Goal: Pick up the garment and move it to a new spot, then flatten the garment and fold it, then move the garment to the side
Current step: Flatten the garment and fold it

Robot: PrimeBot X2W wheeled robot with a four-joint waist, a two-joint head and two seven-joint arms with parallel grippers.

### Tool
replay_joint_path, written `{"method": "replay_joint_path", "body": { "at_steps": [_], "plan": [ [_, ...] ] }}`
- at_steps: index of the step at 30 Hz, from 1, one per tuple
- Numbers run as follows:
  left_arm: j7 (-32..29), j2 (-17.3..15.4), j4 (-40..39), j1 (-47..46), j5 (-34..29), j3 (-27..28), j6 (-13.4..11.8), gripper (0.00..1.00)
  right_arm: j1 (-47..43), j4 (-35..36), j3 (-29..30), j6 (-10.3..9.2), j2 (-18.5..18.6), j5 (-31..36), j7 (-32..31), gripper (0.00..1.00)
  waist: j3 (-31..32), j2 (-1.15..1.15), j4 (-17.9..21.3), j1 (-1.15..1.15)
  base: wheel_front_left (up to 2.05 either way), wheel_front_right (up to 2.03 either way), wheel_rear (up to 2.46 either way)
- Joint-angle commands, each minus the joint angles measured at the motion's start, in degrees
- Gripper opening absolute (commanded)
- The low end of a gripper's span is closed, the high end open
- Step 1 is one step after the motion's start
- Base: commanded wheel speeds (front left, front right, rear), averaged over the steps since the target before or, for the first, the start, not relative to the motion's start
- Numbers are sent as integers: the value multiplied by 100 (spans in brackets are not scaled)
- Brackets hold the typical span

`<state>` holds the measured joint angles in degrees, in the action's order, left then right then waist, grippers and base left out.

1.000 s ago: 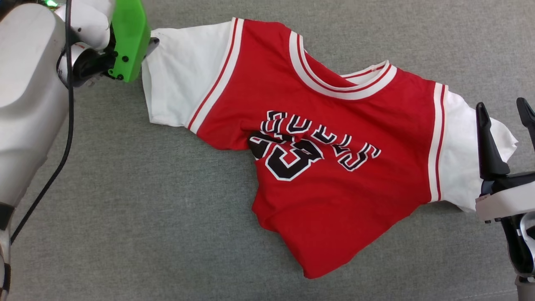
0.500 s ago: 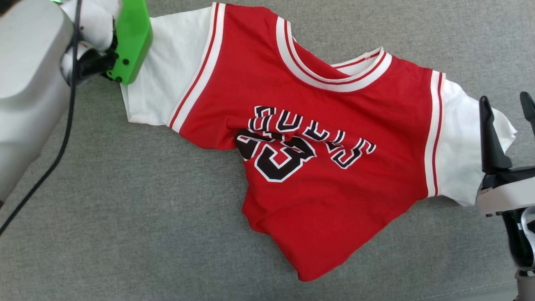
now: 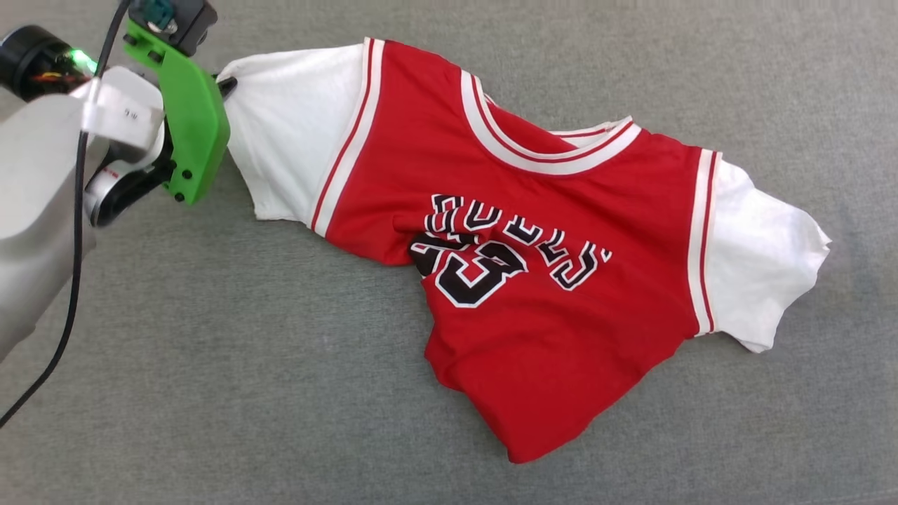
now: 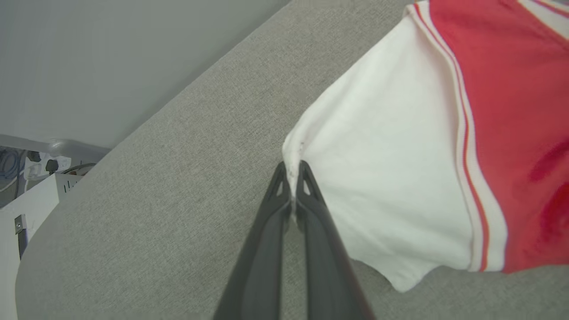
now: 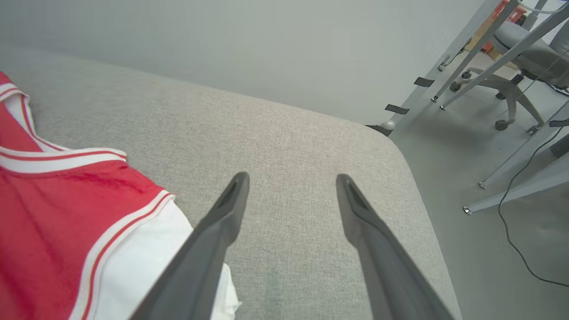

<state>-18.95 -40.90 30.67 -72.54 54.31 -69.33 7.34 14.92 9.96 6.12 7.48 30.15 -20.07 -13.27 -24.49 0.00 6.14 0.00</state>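
The left pincer [image 4: 292, 175], gaping a second ago, is now clenching the edge of the shirt's [image 3: 561, 330] white sleeve [image 4: 391, 169]. The shirt is lying rumpled, front up, on the desk [image 3: 210, 393]. The right pincer [image 5: 291, 186] is hanging released beside the other sleeve. The pickup is probably starting.

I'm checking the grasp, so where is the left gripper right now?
At the upper left of the head view, the left gripper is shut on the outer corner of the white sleeve of the garment, above the grey padded surface.
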Motion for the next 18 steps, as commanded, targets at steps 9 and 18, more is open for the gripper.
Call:
{"method": "replay_joint_path", "body": {
  "at_steps": [9,18],
  "plan": [
    [530,-195,-503,487,-2,-15,-128,0,166,-322,-978,1,1318,-1631,-2837,100,382,0,-467,0,0,0,0],
    [574,-130,-927,290,-101,45,-318,0,1243,-1654,-1966,1,1217,-1674,-3493,100,38,0,-710,0,0,0,0]
  ]
}}
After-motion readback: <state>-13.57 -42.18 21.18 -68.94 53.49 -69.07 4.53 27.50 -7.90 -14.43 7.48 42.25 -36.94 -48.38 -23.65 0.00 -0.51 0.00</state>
